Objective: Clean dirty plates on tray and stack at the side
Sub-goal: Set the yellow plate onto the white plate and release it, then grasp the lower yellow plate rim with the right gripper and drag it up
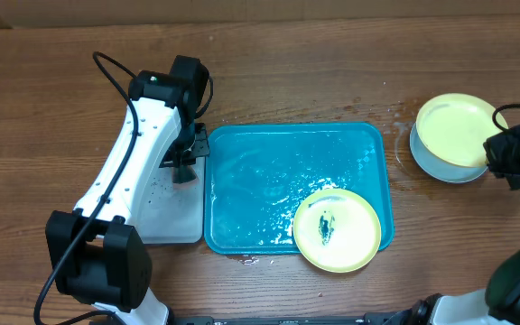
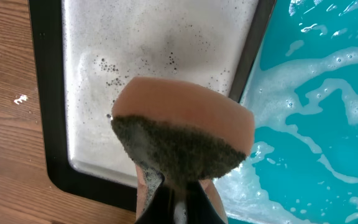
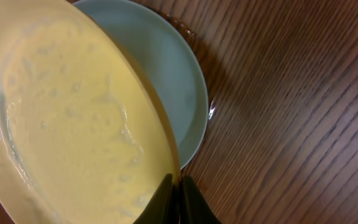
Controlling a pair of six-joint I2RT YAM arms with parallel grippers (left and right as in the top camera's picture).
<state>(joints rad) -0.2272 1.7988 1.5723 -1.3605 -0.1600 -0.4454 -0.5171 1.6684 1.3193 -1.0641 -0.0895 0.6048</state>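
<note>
The teal-blue tray (image 1: 242, 181) lies mid-table, wet and soapy; it also shows in the left wrist view (image 2: 328, 93). A yellow-green plate (image 1: 337, 230) with a dark teal smear sits on its front right corner. My right gripper (image 1: 502, 155) is shut on the rim of a second yellow-green plate (image 1: 457, 129), wet and without smears, held tilted over the light blue plate (image 1: 422, 153) on the table at the right. In the right wrist view the yellow-green plate (image 3: 73, 124) covers most of the blue one (image 3: 173, 93). My left gripper (image 2: 176, 199) is shut on a sponge (image 2: 185, 130) above the small tray.
A smaller black-rimmed white tray (image 1: 174, 212) with foam lies left of the teal tray, under my left arm; the left wrist view shows it (image 2: 148, 37). Water drops wet the wood (image 1: 395, 113) between the tray and the stacked plates.
</note>
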